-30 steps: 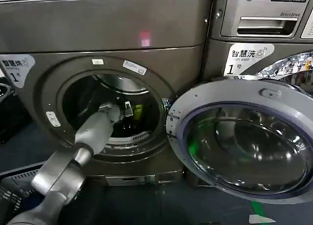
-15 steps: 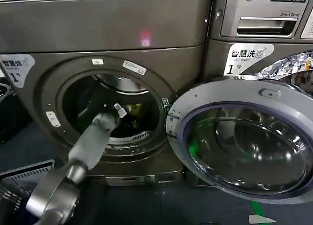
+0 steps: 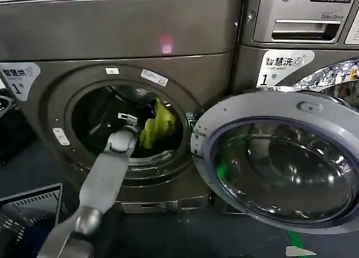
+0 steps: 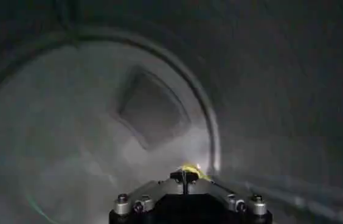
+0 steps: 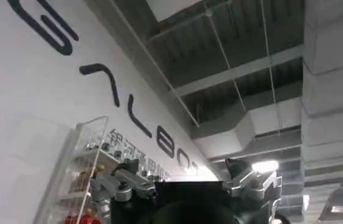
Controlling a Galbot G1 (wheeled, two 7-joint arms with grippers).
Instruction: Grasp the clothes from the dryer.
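The bronze-grey dryer point(image 3: 123, 33) stands with its round port open, and its silver-rimmed glass door point(image 3: 275, 157) is swung out to the right. My left arm reaches into the drum. My left gripper point(image 3: 136, 125) is shut on the yellow-green clothes point(image 3: 158, 124), which hang in a bunch above the drum floor, just inside the port. In the left wrist view the shut jaws point(image 4: 185, 176) pinch a bit of yellow fabric point(image 4: 191, 170) in front of the grey drum wall. My right gripper point(image 5: 187, 178) is parked away from the dryer, open and pointing up at a ceiling.
A second machine with an LG logo point(image 3: 303, 22) stands to the right, behind the open door. A black basket point(image 3: 28, 207) sits on the floor at the lower left, beside my left arm. The port rim point(image 3: 59, 136) is much wider than the forearm.
My left gripper has drawn up and back toward the port. The clothes, barely visible before, now hang from it as a large yellow-green bunch.
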